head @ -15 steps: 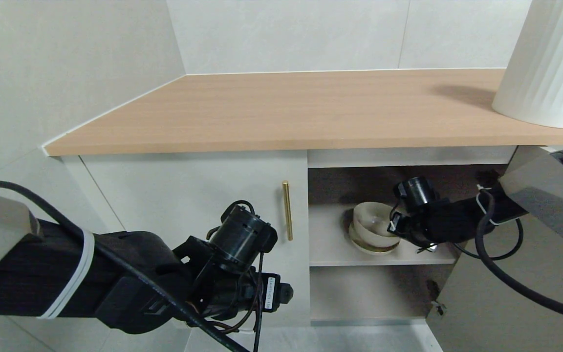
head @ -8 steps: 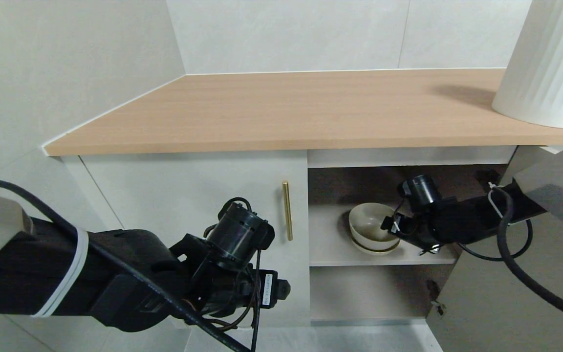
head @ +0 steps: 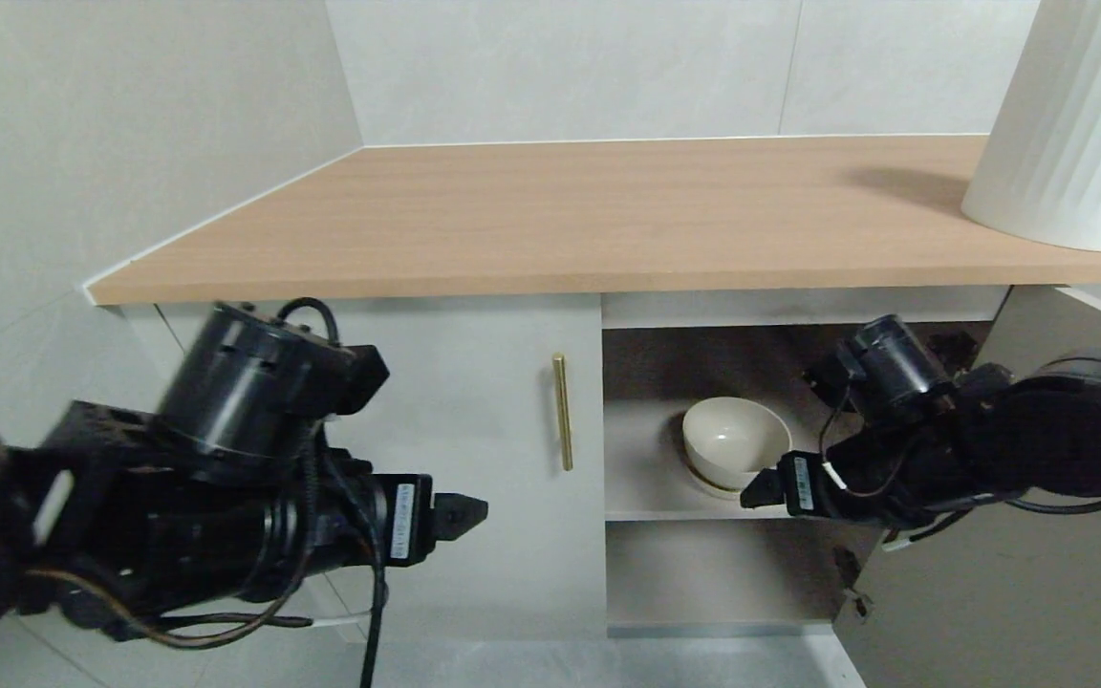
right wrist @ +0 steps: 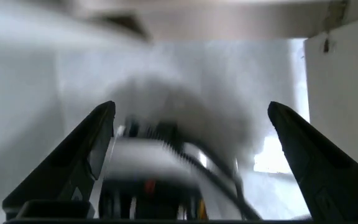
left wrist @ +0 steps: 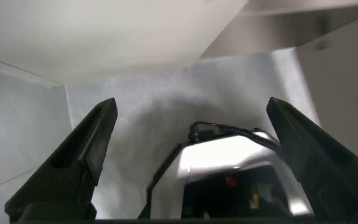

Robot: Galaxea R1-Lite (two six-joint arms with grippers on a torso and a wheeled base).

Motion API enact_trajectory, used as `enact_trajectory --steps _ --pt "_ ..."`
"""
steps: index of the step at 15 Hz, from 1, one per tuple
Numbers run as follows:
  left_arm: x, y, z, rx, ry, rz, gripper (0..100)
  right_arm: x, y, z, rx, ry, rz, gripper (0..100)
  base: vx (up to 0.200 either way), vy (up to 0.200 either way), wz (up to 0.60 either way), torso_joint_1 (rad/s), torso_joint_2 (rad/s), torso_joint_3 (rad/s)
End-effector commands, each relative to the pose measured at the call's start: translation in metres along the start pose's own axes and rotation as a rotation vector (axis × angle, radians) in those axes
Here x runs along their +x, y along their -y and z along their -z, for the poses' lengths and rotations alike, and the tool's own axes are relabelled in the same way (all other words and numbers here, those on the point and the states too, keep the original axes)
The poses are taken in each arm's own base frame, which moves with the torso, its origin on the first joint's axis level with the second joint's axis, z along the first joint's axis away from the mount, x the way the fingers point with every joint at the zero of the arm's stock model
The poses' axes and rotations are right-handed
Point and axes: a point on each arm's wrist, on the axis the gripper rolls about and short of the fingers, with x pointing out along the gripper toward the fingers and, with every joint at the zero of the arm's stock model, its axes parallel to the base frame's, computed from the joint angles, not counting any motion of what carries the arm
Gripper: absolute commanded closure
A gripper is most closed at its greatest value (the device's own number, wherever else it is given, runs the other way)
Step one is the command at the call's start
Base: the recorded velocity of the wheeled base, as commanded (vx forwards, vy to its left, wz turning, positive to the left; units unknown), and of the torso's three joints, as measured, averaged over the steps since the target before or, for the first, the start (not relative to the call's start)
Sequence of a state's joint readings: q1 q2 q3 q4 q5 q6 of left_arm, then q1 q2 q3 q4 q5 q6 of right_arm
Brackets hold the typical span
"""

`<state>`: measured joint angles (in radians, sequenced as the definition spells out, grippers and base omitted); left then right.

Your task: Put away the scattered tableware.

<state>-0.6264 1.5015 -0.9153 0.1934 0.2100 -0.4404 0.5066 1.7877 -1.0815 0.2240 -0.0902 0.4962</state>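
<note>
Matt wood-grain tabletop point(head: 560, 210); glossy smooth cream bowl point(head: 737, 441) at 3 o'clock of shiny gold metal handle point(head: 562, 411); matt white door point(head: 398, 382); ribbed matt vessel point(head: 1076, 124).

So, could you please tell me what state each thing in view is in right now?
Bowl: upright on the cabinet shelf, atop another dish, not gripped.
Left cabinet door: shut.
Right cabinet door: swung open.
Left claw: open, empty.
Right claw: open, empty.
White ribbed container: upright on the countertop.

Blk arms point(head: 226, 516) — looped cables point(head: 376, 602), white stickers point(head: 404, 521).
</note>
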Motion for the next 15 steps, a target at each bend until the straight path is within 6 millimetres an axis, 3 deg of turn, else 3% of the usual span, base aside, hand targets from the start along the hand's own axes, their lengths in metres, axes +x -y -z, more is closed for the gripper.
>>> enact_trajectory --steps 1,2,5,7,11,13,15 --pt "-0.059 -0.020 0.008 -0.033 0.112 0.073 0 -0.078 0.008 0.020 -0.051 0.036 -0.125 0 0.000 0.000 0.00 0.000 0.00 0.000" --pt "-0.069 -0.030 0.015 -0.046 0.135 0.063 0 -0.089 0.014 0.030 -0.053 0.048 -0.135 0 0.000 0.000 0.00 0.000 0.00 0.000" --pt "-0.074 -0.041 0.023 -0.035 0.146 0.037 0 -0.103 0.021 0.044 -0.082 0.090 -0.102 0 0.000 0.000 0.00 0.000 0.00 0.000" --pt "-0.068 -0.040 0.021 -0.020 0.129 0.039 0 -0.100 0.026 0.054 -0.119 0.147 0.002 0 0.000 0.000 0.00 0.000 0.00 0.000" --pt "-0.050 -0.035 0.020 -0.012 0.082 0.043 0 -0.096 0.025 0.054 -0.111 0.208 -0.010 0 0.000 0.000 0.00 0.000 0.00 0.000" --pt "-0.050 -0.035 0.021 -0.012 0.081 0.044 0 -0.096 0.024 0.055 -0.116 0.204 -0.013 0 0.000 0.000 0.00 0.000 0.00 0.000" --pt "-0.049 -0.034 0.022 -0.008 0.073 0.046 0 -0.097 0.024 0.056 -0.118 0.205 -0.016 0 -0.200 0.000 0.00 0.000 0.00 0.002"
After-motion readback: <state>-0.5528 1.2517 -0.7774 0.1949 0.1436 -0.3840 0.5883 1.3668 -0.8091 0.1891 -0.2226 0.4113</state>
